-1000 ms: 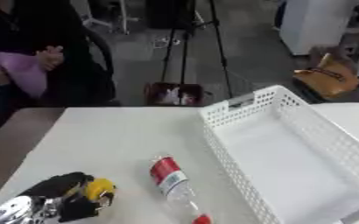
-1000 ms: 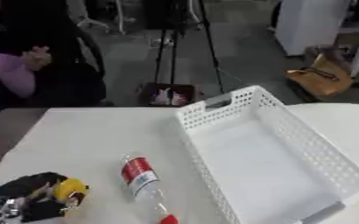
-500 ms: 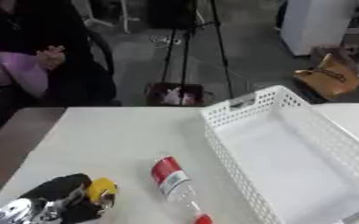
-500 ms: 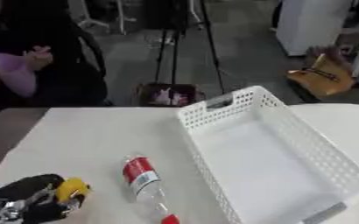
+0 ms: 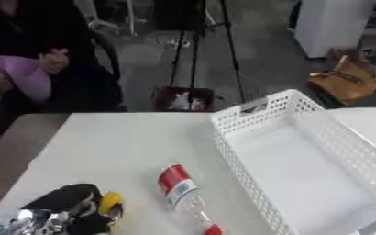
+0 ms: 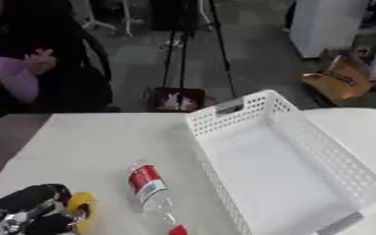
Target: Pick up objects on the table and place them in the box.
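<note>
A clear plastic bottle [image 5: 183, 193] with a red label and red cap lies on the white table [image 5: 127, 142], its cap pointing toward the near edge. A white perforated box [image 5: 303, 165] stands to its right, nothing inside it. My left hand [image 5: 67, 213], black with silver parts, sits at the lower left with its fingers curled round a yellow object [image 5: 111, 205]. Between the hand and the bottle there is a small gap. My right hand does not show in either view.
Beyond the table's far edge are a tripod [image 5: 195, 50], a small dark bag [image 5: 183, 98] on the floor, a tan bag [image 5: 344, 82] and a seated person in black at the far left. A brown strip [image 5: 14, 147] borders the table's left side.
The whole view has drifted slightly. My left hand with the yellow object has moved a little; the bottle and box stay where they were.
</note>
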